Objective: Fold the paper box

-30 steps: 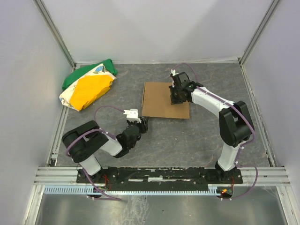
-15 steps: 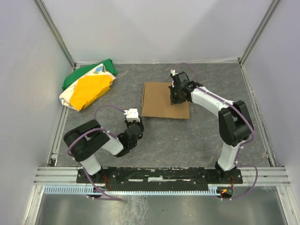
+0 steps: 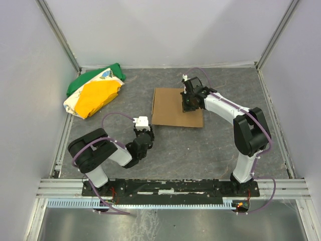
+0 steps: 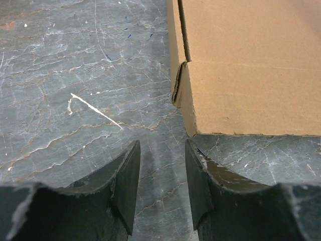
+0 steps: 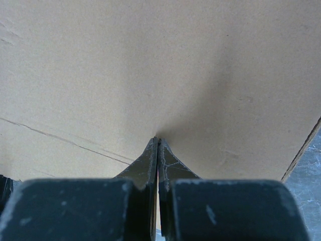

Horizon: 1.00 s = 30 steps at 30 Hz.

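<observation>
Where the right claw (image 5: 157,142) presses, the paper box (image 3: 169,108) is hidden.

One cardboard box (image 3: 169,108), one cloth bundle (image 3: 95,93), one desk (image 3: 200,145), plus a pair: left end effector (image 3: 147,131) and right end effector (image 3: 188,104)

Robot lab test cell. Plain pale panels (image 3: 165,30) close it at 9, 12 and 3 o'clock, aluminium extrusion posts (image 3: 59,35) at the corners. Scuffed grey tabletop (image 3: 200,145). Left arm (image 3: 95,150) and right arm (image 3: 253,133) bolted to a black base plate (image 3: 170,187) on rails at 6 o'clock.
</observation>
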Each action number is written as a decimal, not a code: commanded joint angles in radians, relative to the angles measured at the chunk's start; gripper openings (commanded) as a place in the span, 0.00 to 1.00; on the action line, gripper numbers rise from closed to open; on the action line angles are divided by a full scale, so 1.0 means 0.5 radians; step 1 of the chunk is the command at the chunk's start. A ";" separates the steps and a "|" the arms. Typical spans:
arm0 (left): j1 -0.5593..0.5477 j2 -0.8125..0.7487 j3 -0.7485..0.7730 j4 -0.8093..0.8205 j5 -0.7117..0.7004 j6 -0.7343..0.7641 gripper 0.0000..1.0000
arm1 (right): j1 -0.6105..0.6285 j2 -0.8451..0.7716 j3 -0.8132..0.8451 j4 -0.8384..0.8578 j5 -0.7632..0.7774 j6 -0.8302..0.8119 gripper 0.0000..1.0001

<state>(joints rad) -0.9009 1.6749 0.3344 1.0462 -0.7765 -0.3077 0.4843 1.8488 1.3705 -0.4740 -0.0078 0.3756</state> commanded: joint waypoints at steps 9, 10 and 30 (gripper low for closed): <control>-0.011 -0.684 -0.086 -0.497 0.133 -0.163 0.51 | -0.006 -0.373 -0.241 0.181 0.003 0.054 0.16; -0.011 -0.810 -0.073 -0.660 0.130 -0.189 0.51 | -0.009 -0.440 -0.287 0.185 0.009 0.076 0.31; 0.424 -0.831 0.646 -1.808 0.938 -0.536 0.99 | -0.027 -1.114 -0.906 0.047 0.027 0.377 0.87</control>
<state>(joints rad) -0.6907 1.2808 0.6514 0.1974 -0.4049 -0.4873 0.4740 1.4158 0.9958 -0.5072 0.0597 0.5388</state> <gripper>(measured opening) 0.995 0.925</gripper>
